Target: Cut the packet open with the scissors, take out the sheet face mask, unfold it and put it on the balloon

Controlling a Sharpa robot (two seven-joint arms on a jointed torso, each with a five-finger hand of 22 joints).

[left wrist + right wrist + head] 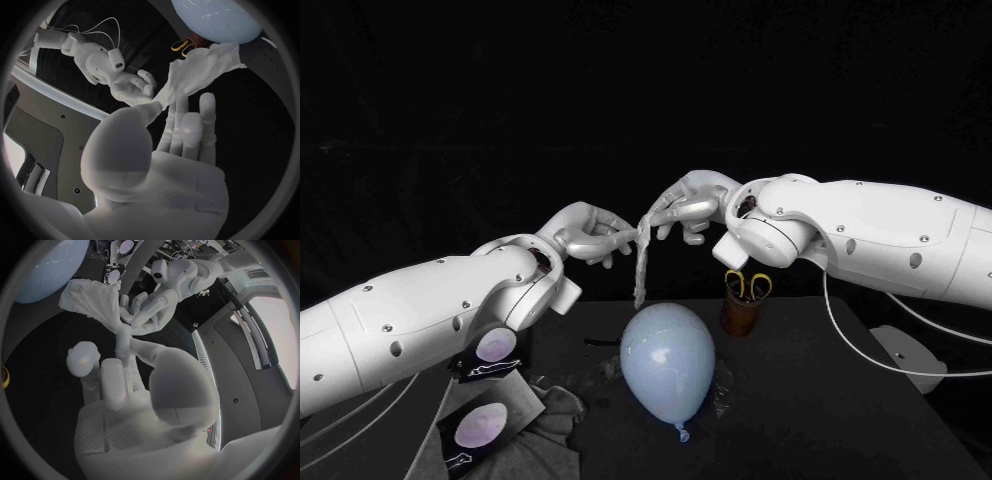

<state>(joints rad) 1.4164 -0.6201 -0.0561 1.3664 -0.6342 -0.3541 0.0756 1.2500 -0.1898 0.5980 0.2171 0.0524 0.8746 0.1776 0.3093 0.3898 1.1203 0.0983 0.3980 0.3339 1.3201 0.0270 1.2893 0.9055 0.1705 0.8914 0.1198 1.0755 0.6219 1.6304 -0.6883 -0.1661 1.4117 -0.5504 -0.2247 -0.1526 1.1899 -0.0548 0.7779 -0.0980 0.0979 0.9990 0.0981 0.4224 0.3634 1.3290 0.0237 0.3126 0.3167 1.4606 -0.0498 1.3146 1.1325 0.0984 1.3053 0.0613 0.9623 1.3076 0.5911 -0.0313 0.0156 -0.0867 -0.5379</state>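
The white sheet face mask (643,262) hangs as a crumpled strip above the table, held at its top between both hands. My left hand (596,236) pinches its upper edge from the left, and my right hand (687,206) pinches it from the right. The pale blue balloon (668,361) lies on the table right below the mask's lower end, knot towards me. The left wrist view shows the mask (201,69) spreading from my thumb towards the balloon (215,17). In the right wrist view the mask (92,301) bunches at my fingertips, with the left hand (147,310) beyond it.
The yellow-handled scissors (747,285) stand in a brown holder (740,315) behind the balloon to the right. Two packets (492,348) printed with round pictures lie at the table's left. A grey cloth (548,418) lies at the front left.
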